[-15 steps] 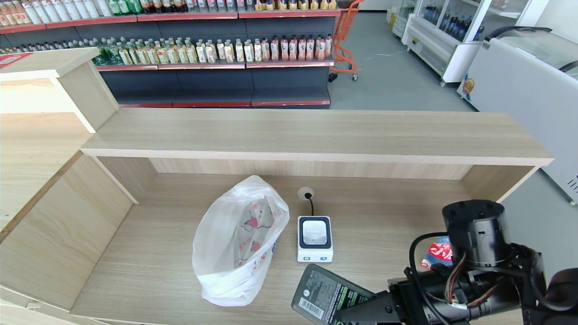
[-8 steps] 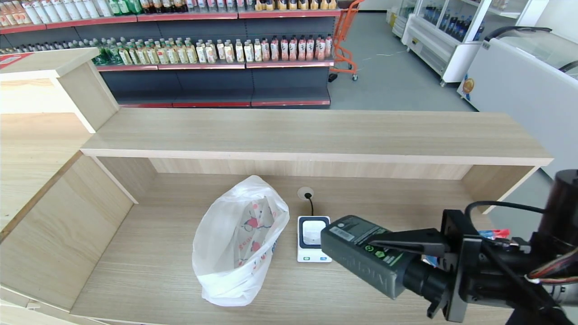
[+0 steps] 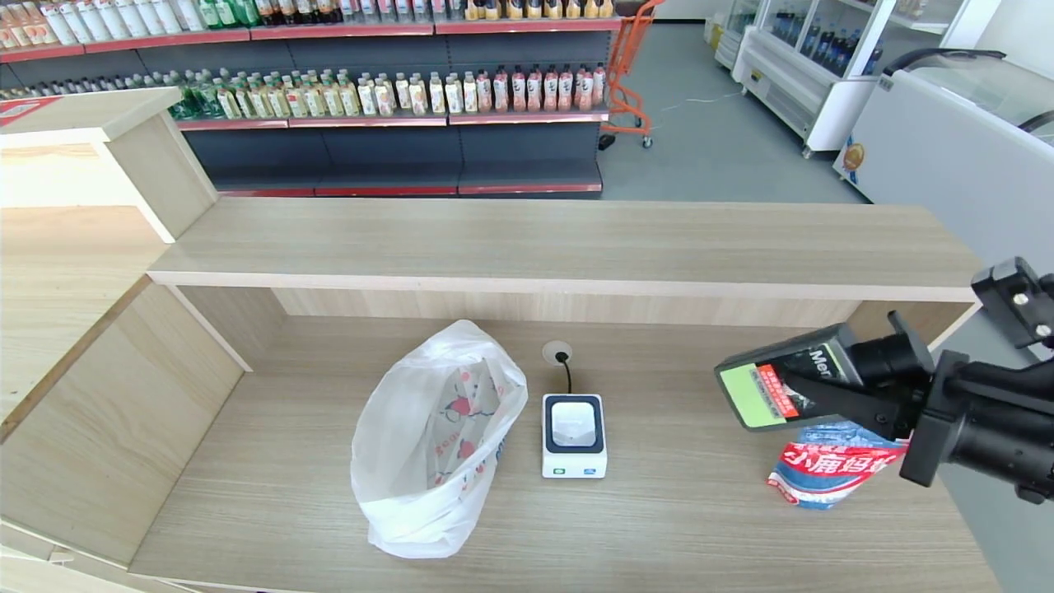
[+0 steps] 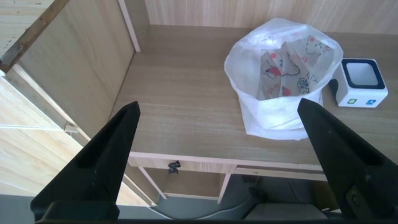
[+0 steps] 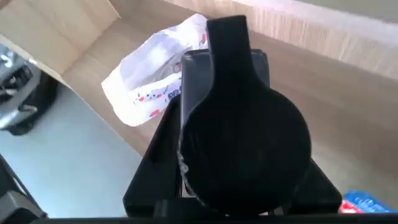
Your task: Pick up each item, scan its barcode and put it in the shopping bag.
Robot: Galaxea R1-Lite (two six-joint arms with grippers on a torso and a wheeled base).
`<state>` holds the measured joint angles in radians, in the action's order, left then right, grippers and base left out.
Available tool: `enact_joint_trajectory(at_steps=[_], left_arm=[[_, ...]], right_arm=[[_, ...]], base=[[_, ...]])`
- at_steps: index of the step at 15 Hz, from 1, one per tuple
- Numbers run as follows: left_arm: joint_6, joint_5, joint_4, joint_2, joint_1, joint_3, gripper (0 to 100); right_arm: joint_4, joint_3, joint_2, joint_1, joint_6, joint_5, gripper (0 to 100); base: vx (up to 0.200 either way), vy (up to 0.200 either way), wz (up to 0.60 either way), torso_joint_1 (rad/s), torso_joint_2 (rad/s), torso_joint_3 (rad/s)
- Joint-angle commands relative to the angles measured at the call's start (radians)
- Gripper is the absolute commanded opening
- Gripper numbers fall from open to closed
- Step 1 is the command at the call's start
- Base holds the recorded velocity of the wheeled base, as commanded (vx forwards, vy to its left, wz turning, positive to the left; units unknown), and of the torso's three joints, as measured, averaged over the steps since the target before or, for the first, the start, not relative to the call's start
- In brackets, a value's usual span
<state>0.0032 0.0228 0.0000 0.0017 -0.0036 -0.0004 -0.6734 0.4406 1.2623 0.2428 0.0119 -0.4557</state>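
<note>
Right hand (image 3: pixel 803 385) was clamped around the dark bottle (image 3: pixel 749 395). Within the last second it had carried the bottle from low at the near edge of the tabletop (image 3: pixel 659 527), up beside the scanner (image 3: pixel 574 435), then off to the right. The bottle now hung well apart from the scanner, above the red-and-blue snack packet (image 3: pixel 827 469), its green-labelled end turned toward the shopping bag (image 3: pixel 436 436). Whether the barcode had registered could not be told. The pass close to the scanner suggested a scan attempt, yet the bottle had moved away from the bag, so bagging remained undone. Left hand (image 4: pixel 217 106) hung open and empty near the tabletop's front left.
</note>
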Motion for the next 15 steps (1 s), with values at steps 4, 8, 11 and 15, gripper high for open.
enact_joint_trajectory(at_steps=[4,8,11,15], left_arm=[[0.000,0.000,0.000,0.000,0.001,0.000,100],[0.000,0.000,0.000,0.000,0.001,0.000,100],[0.000,0.000,0.000,0.000,0.001,0.000,100],[0.000,0.000,0.000,0.000,0.001,-0.001,100]], right_arm=[[-0.003,0.029,0.310,0.104,-0.440,0.169,0],[-0.098,0.073,0.529,0.187,-0.523,0.192,0],[-0.144,0.145,0.669,0.224,-0.521,0.285,0],[-0.158,0.242,0.770,0.236,-0.510,0.295,0]], base=[[0.000,0.000,0.00,0.000,0.00,0.000],[0.000,0.000,0.00,0.000,0.00,0.000],[0.000,0.000,0.00,0.000,0.00,0.000],[0.000,0.000,0.00,0.000,0.00,0.000]])
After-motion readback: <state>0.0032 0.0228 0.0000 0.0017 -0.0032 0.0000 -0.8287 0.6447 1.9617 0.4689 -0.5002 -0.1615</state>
